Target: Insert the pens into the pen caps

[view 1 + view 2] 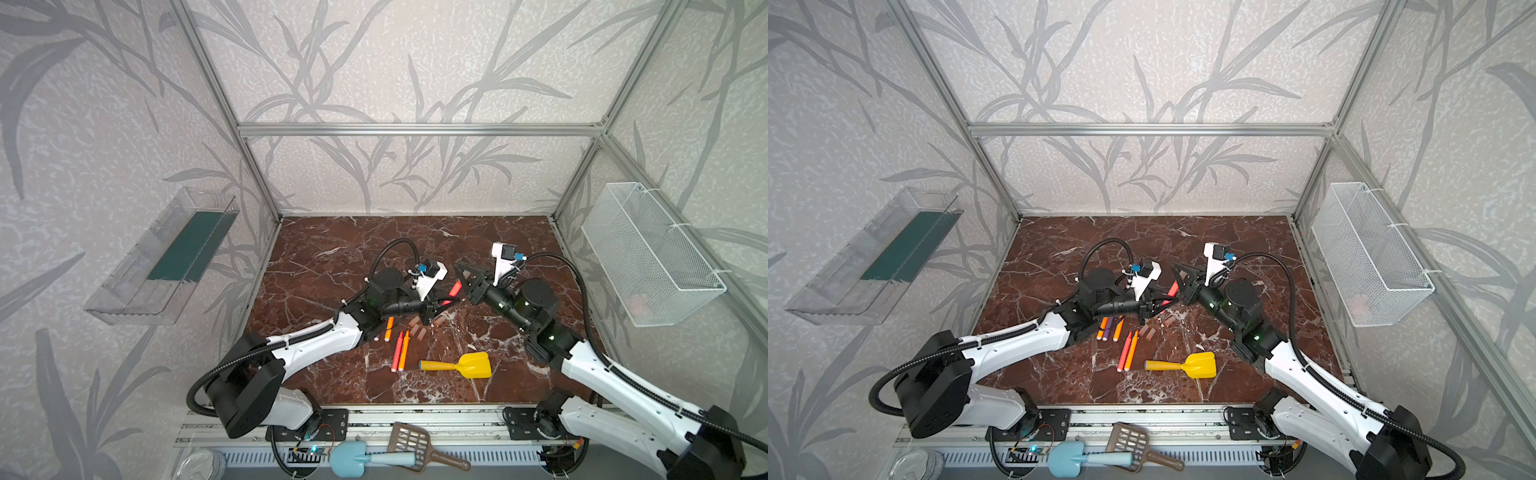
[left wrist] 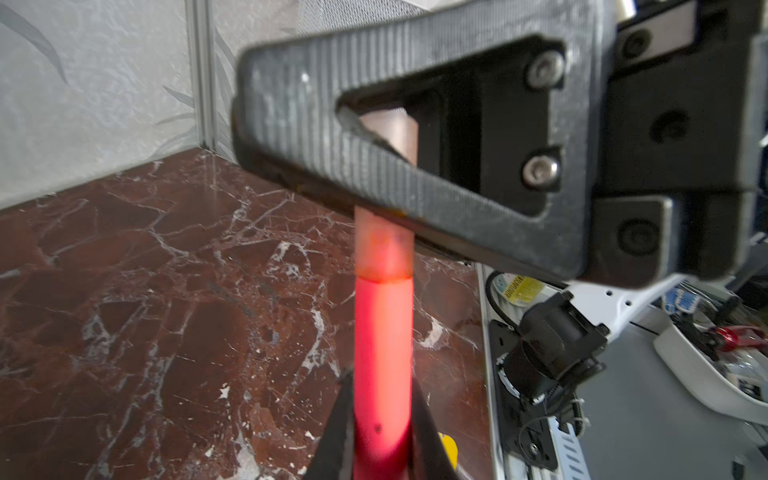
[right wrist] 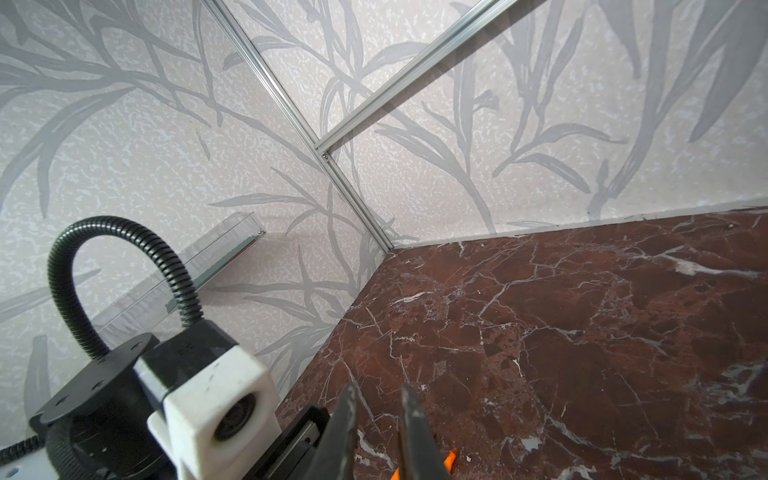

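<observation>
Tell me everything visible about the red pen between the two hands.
The red pen is a glossy pink-red, plastic-looking tube, held off the table. The left hand grips its barrel; its far end sits inside a translucent tan cap, clamped by the right hand. The tip is hidden. In both top views it slants between the hands.

Left arm (image 1: 316,340): being extended low, inward. Left gripper (image 1: 444,302): being clamped on a red-pink pen (image 2: 384,353) between its fingers. Right arm (image 1: 590,365): being angled inward. Right gripper (image 1: 460,270): being closed on a pen cap (image 2: 384,249), fingertips opposite the left fingertips.
</observation>
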{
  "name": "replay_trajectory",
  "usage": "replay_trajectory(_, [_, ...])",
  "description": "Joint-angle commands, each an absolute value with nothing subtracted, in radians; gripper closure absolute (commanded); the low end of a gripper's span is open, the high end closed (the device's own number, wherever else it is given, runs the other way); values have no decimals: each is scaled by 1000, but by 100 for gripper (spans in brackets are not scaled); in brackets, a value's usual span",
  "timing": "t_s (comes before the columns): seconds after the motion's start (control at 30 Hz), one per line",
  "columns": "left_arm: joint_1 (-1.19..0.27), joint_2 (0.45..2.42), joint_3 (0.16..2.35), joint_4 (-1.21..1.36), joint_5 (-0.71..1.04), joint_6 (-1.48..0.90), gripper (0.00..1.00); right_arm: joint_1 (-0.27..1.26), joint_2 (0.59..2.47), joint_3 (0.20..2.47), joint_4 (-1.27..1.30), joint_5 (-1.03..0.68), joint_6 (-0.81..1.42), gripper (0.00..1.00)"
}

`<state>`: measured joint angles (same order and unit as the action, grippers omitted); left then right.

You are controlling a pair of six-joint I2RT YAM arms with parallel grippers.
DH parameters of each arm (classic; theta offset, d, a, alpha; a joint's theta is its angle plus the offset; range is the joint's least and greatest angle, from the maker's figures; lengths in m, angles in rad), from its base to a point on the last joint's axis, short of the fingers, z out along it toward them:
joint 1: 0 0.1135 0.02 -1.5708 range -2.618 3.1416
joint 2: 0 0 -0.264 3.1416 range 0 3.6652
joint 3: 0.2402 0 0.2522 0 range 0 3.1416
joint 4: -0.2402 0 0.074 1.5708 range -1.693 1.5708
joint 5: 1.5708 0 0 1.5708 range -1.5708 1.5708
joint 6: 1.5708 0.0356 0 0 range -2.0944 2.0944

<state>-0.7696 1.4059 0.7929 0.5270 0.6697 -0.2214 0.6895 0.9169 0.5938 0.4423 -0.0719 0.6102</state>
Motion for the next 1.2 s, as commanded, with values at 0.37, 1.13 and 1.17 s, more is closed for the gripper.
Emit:
replay_trajectory(0.37, [-676,1383,790,743,692,-348,100,1072,1118,410,529,84,570,100])
replay_trajectory(1.13, [-640,1305,739,742,778,-310,100,1121,874,302,509,232,576,100])
replay_trajectory(1.17, [-641,1306,737,749,787,-310,100,1120,869,320,487,237,574,100])
